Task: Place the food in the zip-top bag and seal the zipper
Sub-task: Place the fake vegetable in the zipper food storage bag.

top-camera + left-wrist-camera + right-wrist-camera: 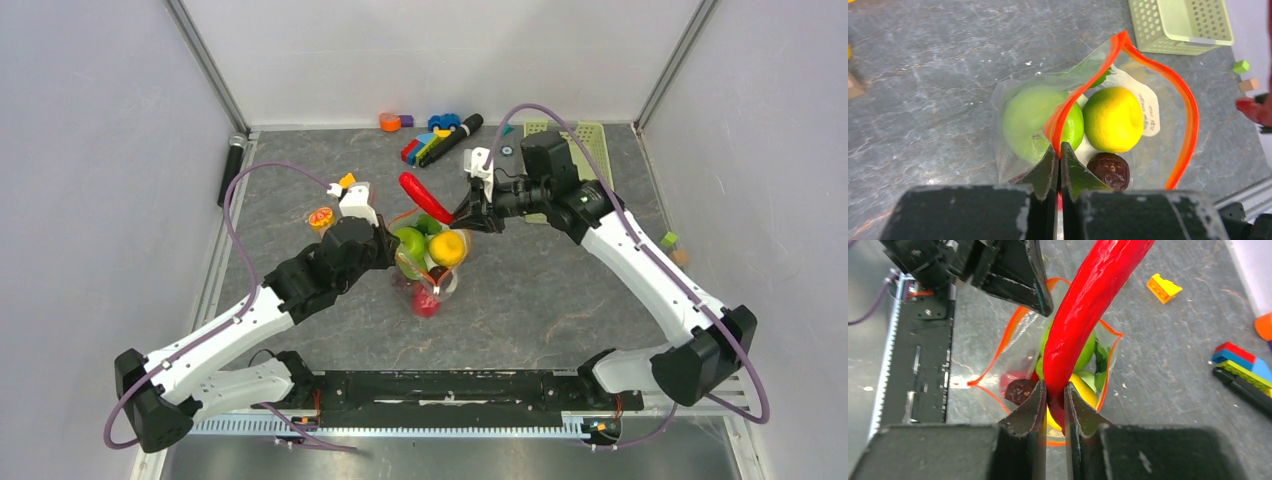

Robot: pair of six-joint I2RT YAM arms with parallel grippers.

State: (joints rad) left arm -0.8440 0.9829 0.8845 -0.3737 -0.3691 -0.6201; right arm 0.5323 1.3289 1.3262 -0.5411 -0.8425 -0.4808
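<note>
The clear zip-top bag (445, 283) lies mid-table with its mouth held open. Inside it I see a green fruit (1028, 120), a yellow fruit (1113, 119) and a dark red grape piece (1108, 170); a red piece (426, 303) shows at its near end. My left gripper (1058, 150) is shut on the red-orange zipper (1188, 110) at the mouth's left edge. Just above the open mouth, my right gripper (1053, 390) is shut on one end of the long red chili (1088, 300), which juts away over the bag.
The pale green basket (590, 140) stands at the back right. Coloured blocks (425, 148) and a black microphone (458, 138) lie at the back. An orange-slice toy (321, 217) and a yellow block (347, 180) sit left of the bag. Small blocks (672, 243) are at the right wall.
</note>
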